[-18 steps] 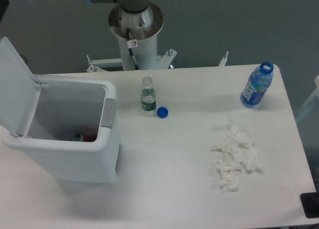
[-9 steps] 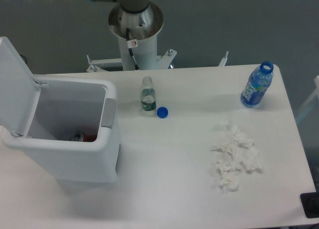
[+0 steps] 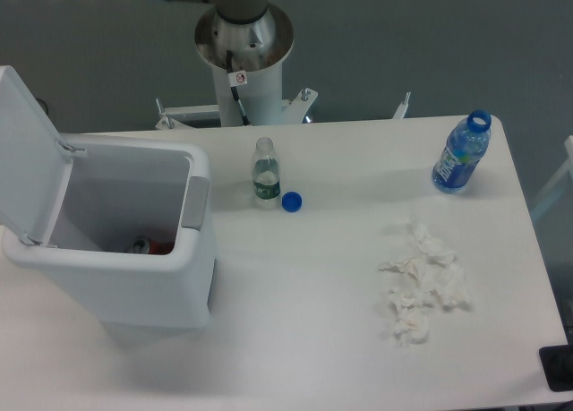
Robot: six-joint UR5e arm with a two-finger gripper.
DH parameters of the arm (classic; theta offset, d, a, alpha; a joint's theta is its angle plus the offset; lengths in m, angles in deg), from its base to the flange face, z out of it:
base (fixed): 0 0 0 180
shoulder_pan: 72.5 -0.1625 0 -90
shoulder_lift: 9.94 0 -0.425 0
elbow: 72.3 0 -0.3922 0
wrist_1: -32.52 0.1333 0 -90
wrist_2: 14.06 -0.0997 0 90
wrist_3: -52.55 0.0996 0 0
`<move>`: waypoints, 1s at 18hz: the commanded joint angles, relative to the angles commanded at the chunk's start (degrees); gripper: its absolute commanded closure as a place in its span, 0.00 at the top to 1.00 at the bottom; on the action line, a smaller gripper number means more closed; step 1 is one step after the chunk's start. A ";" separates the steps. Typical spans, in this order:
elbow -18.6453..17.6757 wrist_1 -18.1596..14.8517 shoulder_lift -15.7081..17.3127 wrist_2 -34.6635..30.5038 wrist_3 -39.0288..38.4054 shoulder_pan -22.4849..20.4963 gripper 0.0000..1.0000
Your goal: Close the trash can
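The white trash can [image 3: 170, 290] stands on the table at the left. Its flat white lid [image 3: 27, 151] is swung open and stands up on the left side. A grey latch tab [image 3: 194, 202] sits on the right rim. A can lies at the bottom inside [image 3: 148, 245]. Only the arm's base column [image 3: 243, 66] and a bit of its upper link show at the top. The gripper is out of view.
A small clear uncapped bottle [image 3: 265, 175] stands right of the bin with a blue cap [image 3: 291, 201] beside it. An open blue-labelled bottle [image 3: 461, 154] stands at the back right. Crumpled white tissues [image 3: 421, 281] lie at the right. A dark object [image 3: 557, 368] is at the right front corner.
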 joint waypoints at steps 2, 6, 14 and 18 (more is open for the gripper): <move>0.00 -0.09 0.09 -0.18 0.00 -0.17 1.00; -0.62 -0.09 0.70 -3.95 -0.09 -0.35 1.00; -0.26 -0.17 1.41 -8.43 -0.09 -0.79 1.00; -0.35 -0.09 1.76 -12.39 0.00 -1.84 1.00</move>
